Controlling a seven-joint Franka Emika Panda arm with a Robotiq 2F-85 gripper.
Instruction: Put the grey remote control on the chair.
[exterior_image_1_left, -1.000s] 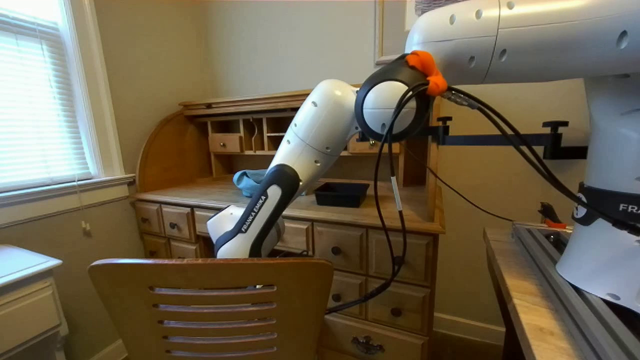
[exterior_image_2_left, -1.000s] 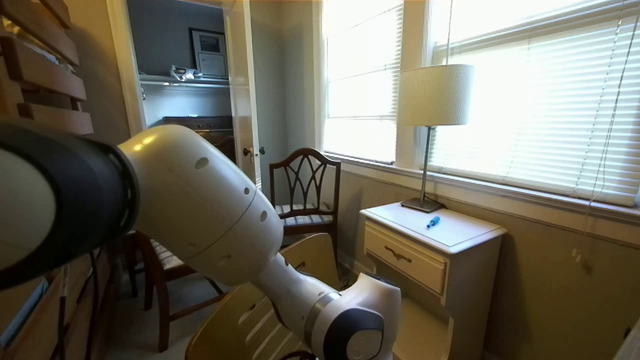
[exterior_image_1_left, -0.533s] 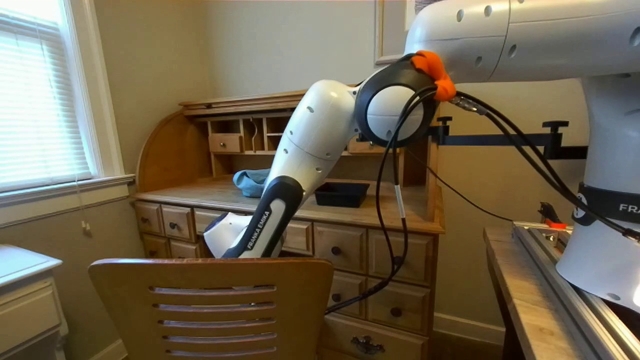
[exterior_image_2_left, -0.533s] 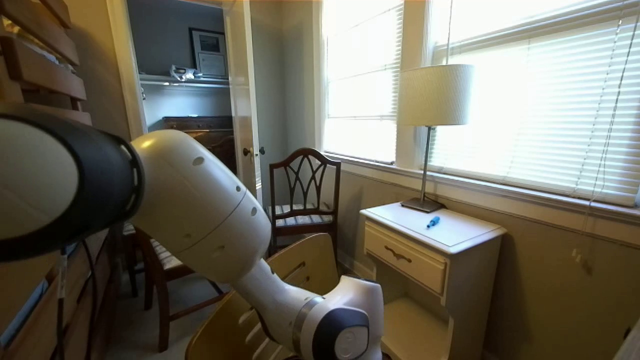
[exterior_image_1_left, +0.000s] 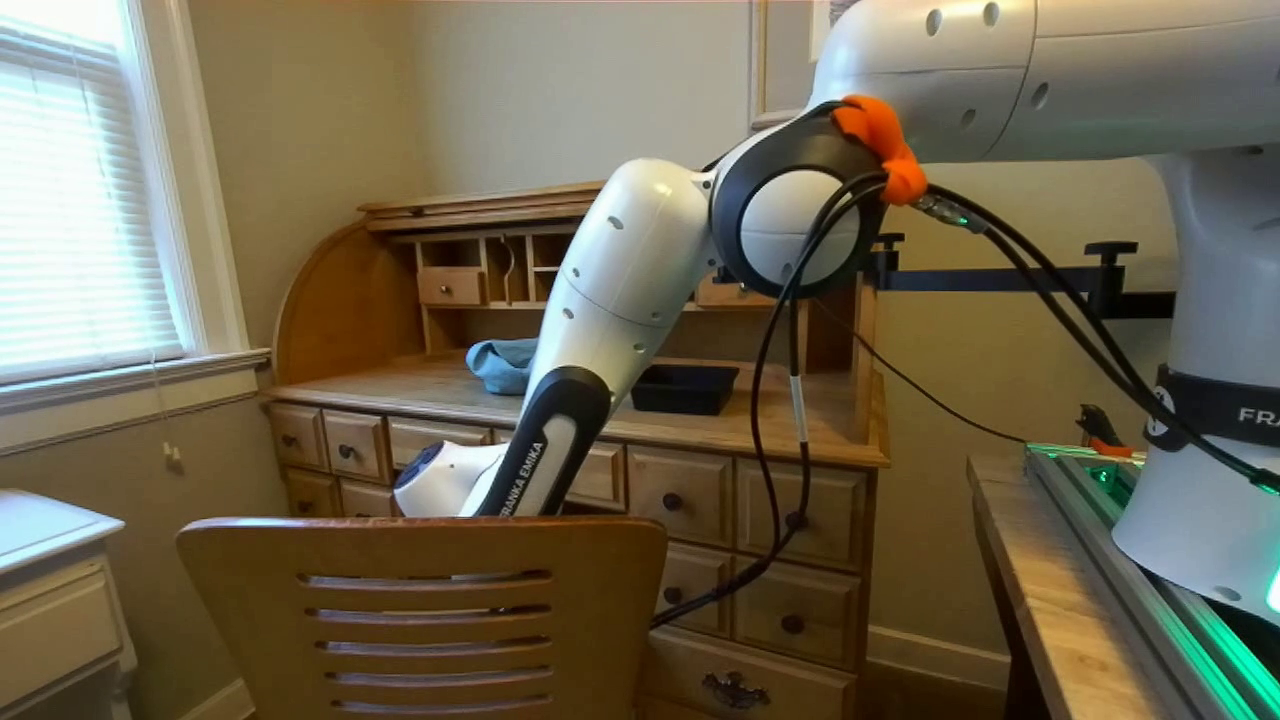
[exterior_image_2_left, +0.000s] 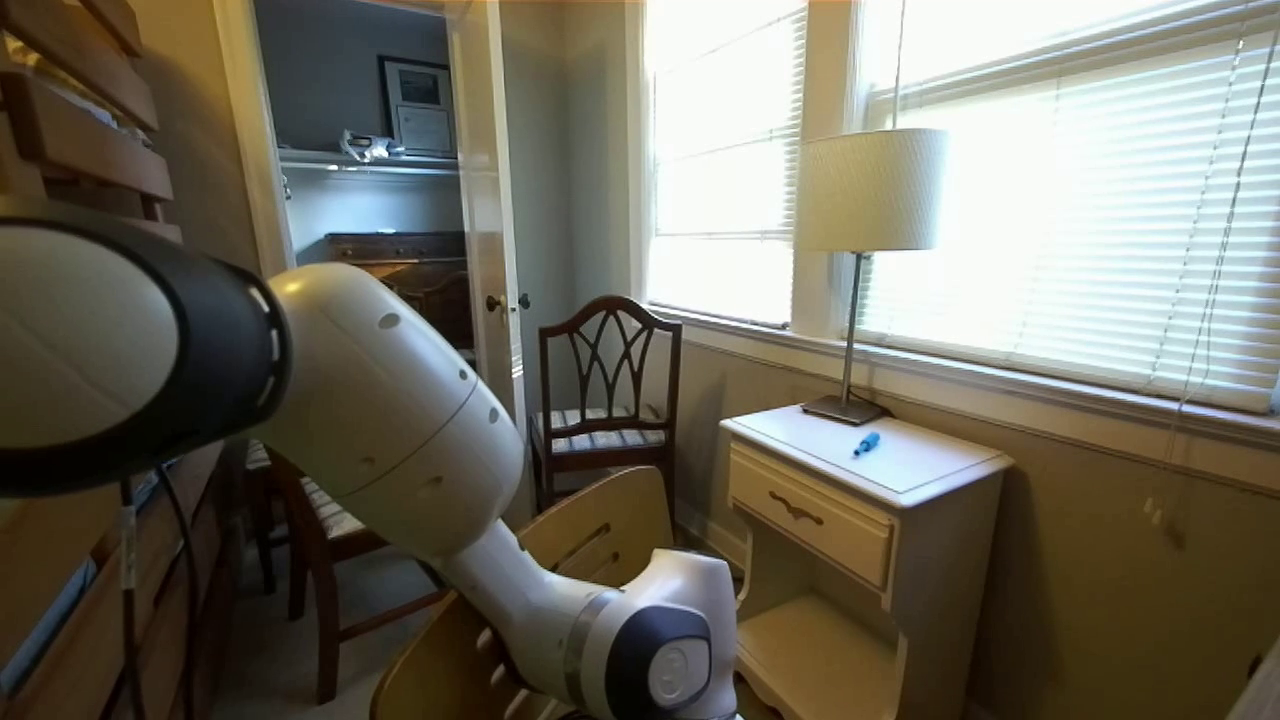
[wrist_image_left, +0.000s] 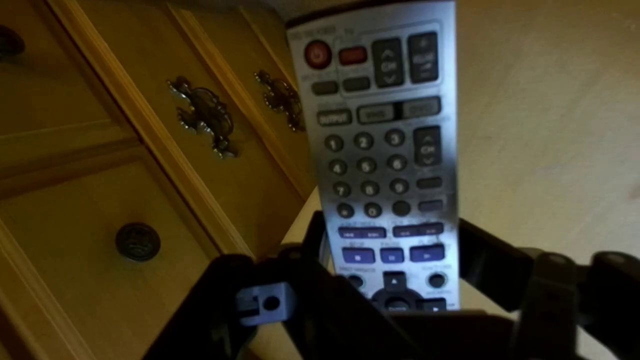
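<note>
Holding the grey remote control (wrist_image_left: 382, 160) by both long edges, gripper (wrist_image_left: 392, 235) parted just that wide (wrist view); pale surface (wrist_image_left: 540, 150) behind, contact unclear. In an exterior view, arm (exterior_image_1_left: 630, 270) slopes down behind the back of the chair (exterior_image_1_left: 430, 631). In both exterior views, gripper out of sight.

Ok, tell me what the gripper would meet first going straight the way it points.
Probably the pale chair seat, reached first by the grey remote control the gripper holds; depth is unclear.
</note>
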